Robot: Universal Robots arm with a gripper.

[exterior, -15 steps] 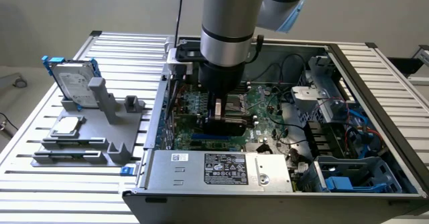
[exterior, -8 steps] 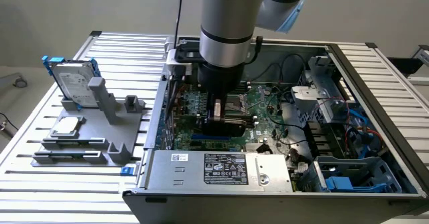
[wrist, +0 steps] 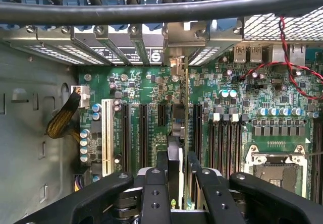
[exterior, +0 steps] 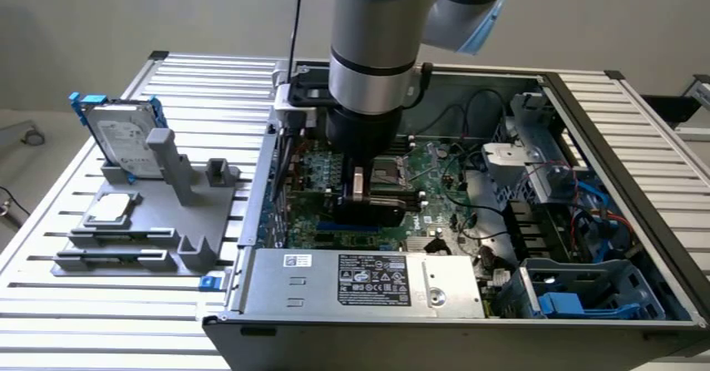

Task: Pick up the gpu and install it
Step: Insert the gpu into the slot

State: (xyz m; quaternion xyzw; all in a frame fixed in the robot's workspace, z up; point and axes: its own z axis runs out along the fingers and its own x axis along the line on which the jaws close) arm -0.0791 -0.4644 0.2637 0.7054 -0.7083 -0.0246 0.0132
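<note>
Installation step judged under way: centre frame, inside the computer case [exterior: 444, 342], the hand [exterior: 371, 190] is clamped on the gpu [wrist: 176, 128], edge-on over the main board [wrist: 227, 82]; seating calls for a square, straight descent.

Ribbed silver aluminium slat table [exterior: 66, 313] spans most of the exterior view. Beyond its far edge stands a plain pale grey wall [exterior: 145, 13], unmarked and evenly lit. Off the table's far corner at the exterior view's left lies smooth light beige floor [exterior: 28, 175]. A small dark caster wheel [exterior: 32, 137] stands on the floor near that corner. A thin black cable [exterior: 9, 200] curves on the floor beside the same table edge. Past the table's edge at the exterior view's right sits a dark boxy object [exterior: 666, 105], kind unclear. Light is soft and diffuse, shadows faint.
</note>
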